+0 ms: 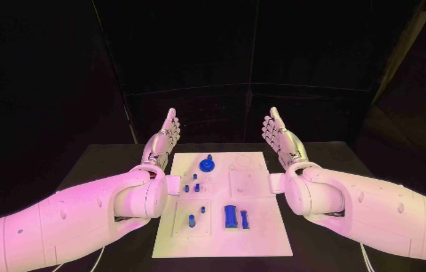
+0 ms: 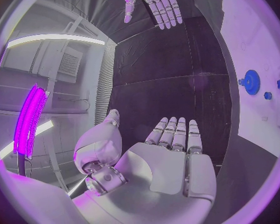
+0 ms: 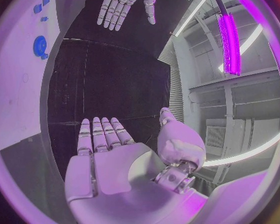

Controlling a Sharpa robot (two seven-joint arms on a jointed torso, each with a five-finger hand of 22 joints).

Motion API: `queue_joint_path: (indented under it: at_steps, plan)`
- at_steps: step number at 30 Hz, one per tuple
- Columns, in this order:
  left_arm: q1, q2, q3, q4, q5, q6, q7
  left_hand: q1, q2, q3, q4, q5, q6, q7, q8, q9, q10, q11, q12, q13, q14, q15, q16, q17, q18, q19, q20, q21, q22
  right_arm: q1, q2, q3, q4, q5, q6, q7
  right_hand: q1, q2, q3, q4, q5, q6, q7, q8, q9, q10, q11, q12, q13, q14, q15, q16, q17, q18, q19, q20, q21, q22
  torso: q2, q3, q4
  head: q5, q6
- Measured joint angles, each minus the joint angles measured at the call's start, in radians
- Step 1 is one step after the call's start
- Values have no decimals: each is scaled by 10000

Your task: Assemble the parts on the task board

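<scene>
The white task board (image 1: pixel 257 235) lies in the middle of the black table. A round blue gear-like part (image 1: pixel 207 164) sits near its far edge, also seen as the gear (image 2: pixel 250 81) and the gear (image 3: pixel 40 46). Small blue pieces (image 1: pixel 195 188) lie at the board's middle left. A larger blue block (image 1: pixel 231 216) and a short blue piece (image 1: pixel 191 220) lie nearer me. My left hand (image 1: pixel 165 138) is held flat and upright beside the board's far left corner, holding nothing. My right hand (image 1: pixel 281 138) mirrors it at the far right corner, fingers straight and empty.
The black table (image 1: pixel 98 161) extends on both sides of the board, with dark drapes behind it. Each wrist view shows the opposite hand: the right hand (image 2: pixel 154 0) and the left hand (image 3: pixel 122 2).
</scene>
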State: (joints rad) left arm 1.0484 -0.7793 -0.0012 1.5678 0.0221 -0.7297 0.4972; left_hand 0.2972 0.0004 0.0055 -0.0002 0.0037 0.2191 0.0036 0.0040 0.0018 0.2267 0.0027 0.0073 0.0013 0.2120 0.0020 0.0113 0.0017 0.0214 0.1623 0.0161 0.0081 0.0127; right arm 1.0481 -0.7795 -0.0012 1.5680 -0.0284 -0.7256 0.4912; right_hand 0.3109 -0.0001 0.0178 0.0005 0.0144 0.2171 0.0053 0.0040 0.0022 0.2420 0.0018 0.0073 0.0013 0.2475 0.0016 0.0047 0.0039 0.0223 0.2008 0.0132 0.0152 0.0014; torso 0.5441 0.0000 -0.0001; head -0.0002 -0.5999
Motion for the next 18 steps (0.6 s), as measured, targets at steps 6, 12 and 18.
queue_joint_path:
  at_steps: [6,12,18]
  plan:
    - [0,-1,0,3,-35,-210,13,-640,-2,0,0,0,-477,-23,0,-4,-498,-21,0,1,-456,-10,-45,0,1,-359,-103,-42,-73,0,0,1,3,162,-217,73,-670,3,-62,2,-48,-480,-30,0,0,-530,-4,-37,1,-538,-4,0,-18,0,-437,-85,-57,1,1,0,1,0,0]
    - [0,-2,0,4,-45,-300,18,-1123,-2,1,0,0,-826,-33,0,-9,-854,-33,0,2,-761,-18,-45,1,1,-608,-142,-42,-99,0,0,1,3,234,-307,103,-1175,6,-113,3,-86,-822,-51,0,-10,-906,-16,-37,2,-922,-37,0,-19,-156,-741,-102,-85,1,1,0,2,0,0]
    - [0,-2,1,5,-53,-343,21,-1491,13,1,0,0,-1091,-21,0,-9,-1124,-10,-36,4,-1019,-17,-45,0,-155,-1043,-151,-41,-113,0,0,1,6,266,-353,120,-1884,-8,-112,3,-86,-1466,-49,1,-10,-1457,-14,-37,3,-1492,-18,1,-29,-155,-1341,-130,-84,1,1,0,2,0,0]
